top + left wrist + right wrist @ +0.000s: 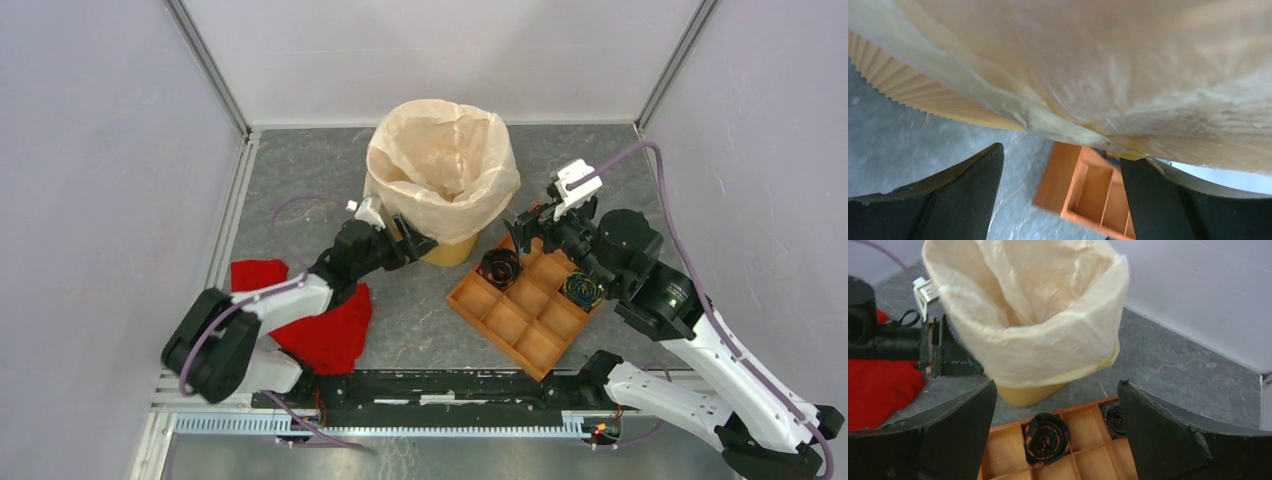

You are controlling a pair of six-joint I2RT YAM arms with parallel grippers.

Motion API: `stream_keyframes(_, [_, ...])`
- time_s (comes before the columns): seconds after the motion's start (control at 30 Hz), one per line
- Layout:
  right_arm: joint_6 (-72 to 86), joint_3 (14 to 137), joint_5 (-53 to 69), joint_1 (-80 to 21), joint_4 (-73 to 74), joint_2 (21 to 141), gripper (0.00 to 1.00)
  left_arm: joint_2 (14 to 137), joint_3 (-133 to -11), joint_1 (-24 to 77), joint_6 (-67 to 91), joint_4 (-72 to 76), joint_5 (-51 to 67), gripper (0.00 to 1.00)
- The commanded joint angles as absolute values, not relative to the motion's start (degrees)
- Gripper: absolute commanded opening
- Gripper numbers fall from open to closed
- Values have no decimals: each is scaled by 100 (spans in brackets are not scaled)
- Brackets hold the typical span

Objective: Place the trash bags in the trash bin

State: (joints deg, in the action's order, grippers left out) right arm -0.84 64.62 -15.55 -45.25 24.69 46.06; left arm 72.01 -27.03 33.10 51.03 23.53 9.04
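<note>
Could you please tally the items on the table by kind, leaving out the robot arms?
Trash bag: 1
Trash bin: 1
Red cloth: 1
Compartment tray: 1
Black coiled rolls: 3
Total: 7

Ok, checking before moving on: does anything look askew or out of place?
Only mildly: the trash bag lines the trash bin, but its folded-over hem hangs unevenly. A red cloth lies crumpled under the left arm.
</note>
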Motion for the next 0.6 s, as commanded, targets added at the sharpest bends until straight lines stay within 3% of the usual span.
stream_keyframes(0.0, [-9,6273,-1887,-4542,2430,4239,98,8417,-3989,3349,5109,3124,617,91])
stream_keyframes(0.27, [-9,6016,-2223,-4535,2603,3840,98,10415,-6015,3336,5093,3090,497,91])
stream_keyframes(0.57, [62,6108,-2458,-4535,2888,3413,98,11756,-8063,3167,4736,2430,802,90])
